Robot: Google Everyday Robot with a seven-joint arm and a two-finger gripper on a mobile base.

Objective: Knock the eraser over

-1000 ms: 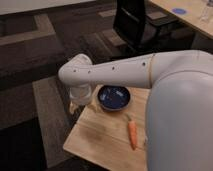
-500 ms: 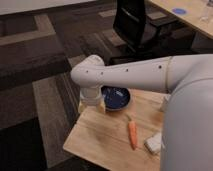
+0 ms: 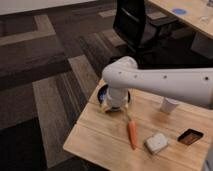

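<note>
Big white arm (image 3: 165, 82) first: swung further across the wooden desk (image 3: 100, 142) than a moment ago, with more of the top showing now. Down at its end, gripper (image 3: 116, 104) hanging over the blue bowl (image 3: 102, 92), further right than before. Part open, not holding anything; fingers showing under the wrist. Not much help for the job yet: no touch on the eraser (image 3: 156, 143), sitting near the front right of the desk, just beside the carrot (image 3: 132, 135) and well apart from the gripper. Lying flat. Probably needs a move toward the front right next. Now counting, big to small: one arm, one desk up close, one far desk (image 3: 195, 15), one black chair (image 3: 132, 22), one bowl, one white cup (image 3: 167, 105), one carrot, one eraser, one small dark tray (image 3: 190, 136).
</note>
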